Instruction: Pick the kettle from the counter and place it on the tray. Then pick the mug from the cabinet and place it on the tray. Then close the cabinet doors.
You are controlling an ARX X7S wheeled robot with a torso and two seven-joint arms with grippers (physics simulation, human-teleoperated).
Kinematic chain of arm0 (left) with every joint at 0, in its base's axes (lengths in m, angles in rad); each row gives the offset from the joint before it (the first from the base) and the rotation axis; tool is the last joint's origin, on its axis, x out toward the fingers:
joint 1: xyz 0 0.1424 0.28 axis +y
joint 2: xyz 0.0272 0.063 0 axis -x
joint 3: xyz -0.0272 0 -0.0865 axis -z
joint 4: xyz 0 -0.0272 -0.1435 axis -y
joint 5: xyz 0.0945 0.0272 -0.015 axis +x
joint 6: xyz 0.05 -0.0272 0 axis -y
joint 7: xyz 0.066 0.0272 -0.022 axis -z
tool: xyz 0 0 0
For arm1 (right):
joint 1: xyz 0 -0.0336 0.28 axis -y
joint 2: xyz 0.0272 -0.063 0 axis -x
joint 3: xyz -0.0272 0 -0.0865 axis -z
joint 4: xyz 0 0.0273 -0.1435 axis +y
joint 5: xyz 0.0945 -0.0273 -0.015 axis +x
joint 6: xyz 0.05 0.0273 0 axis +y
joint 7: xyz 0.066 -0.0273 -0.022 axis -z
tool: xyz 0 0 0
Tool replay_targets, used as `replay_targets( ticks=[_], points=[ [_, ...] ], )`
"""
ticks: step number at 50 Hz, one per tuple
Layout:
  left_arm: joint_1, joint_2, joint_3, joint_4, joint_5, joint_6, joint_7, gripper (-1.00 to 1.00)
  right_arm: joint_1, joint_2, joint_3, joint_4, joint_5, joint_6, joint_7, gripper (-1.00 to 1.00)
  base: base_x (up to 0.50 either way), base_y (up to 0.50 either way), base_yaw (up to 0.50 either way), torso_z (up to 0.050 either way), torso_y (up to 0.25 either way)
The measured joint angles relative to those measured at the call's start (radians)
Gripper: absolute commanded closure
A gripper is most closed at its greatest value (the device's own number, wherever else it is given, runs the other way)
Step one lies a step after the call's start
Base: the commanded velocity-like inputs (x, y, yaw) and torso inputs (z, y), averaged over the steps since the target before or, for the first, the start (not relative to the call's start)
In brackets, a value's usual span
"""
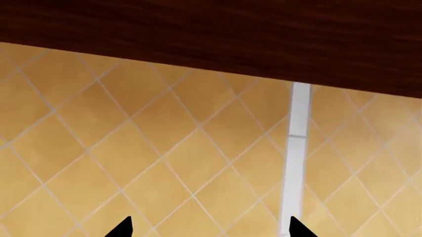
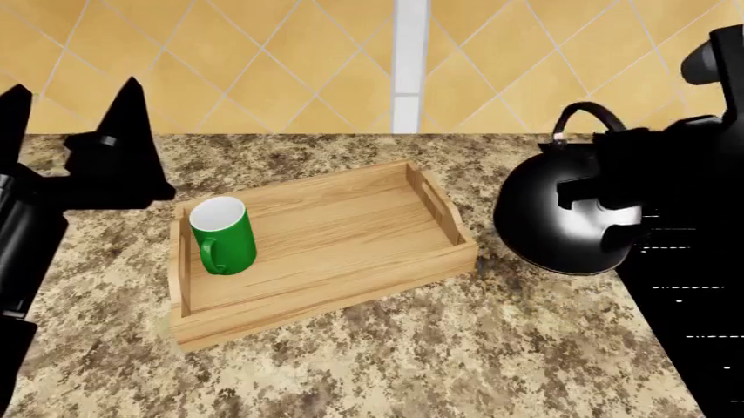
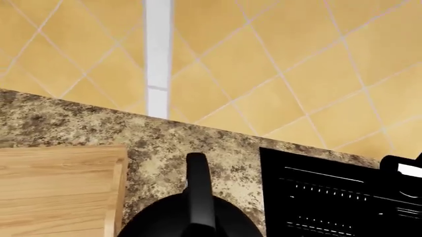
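The green mug (image 2: 222, 235) stands upright at the left end of the light-wood tray (image 2: 348, 270) on the granite counter (image 2: 465, 357). The shiny dark kettle (image 2: 558, 218) is to the right of the tray, off it. My right arm covers the kettle's right side. In the right wrist view its black handle (image 3: 197, 187) runs straight toward the camera, and the jaws do not show there. My left gripper (image 1: 209, 227) is open and empty, held high at the tray's left (image 2: 72, 104), facing the tiled wall. Dark cabinet wood (image 1: 211, 29) hangs above; its doors are out of view.
A black stovetop (image 2: 686, 296) borders the counter on the right, close beside the kettle. The tiled wall with a white vertical strip (image 2: 409, 61) closes the counter's back edge.
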Motion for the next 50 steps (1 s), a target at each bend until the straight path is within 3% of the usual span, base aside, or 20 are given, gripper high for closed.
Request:
replay_targets(
  ticks=[12, 24, 50],
  points=[
    [-0.002, -0.010, -0.014, 0.005, -0.017, 0.003, -0.008, -1.00, 0.228, -0.122, -0.059, 0.075, 0.027, 0.083, 0.048, 1.00, 0.00, 0.00, 0.00, 0.000, 0.000],
    [0.021, -0.018, -0.039, 0.000, -0.023, 0.016, -0.001, -1.00, 0.359, -0.305, -0.142, 0.185, -0.087, 0.097, -0.032, 1.00, 0.00, 0.00, 0.00, 0.000, 0.000],
    [0.148, -0.011, -0.109, -0.035, 0.015, 0.074, 0.060, -1.00, 0.309, -0.633, -0.329, 0.489, -0.430, -0.134, -0.361, 1.00, 0.00, 0.00, 0.00, 0.000, 0.000]
  ],
)
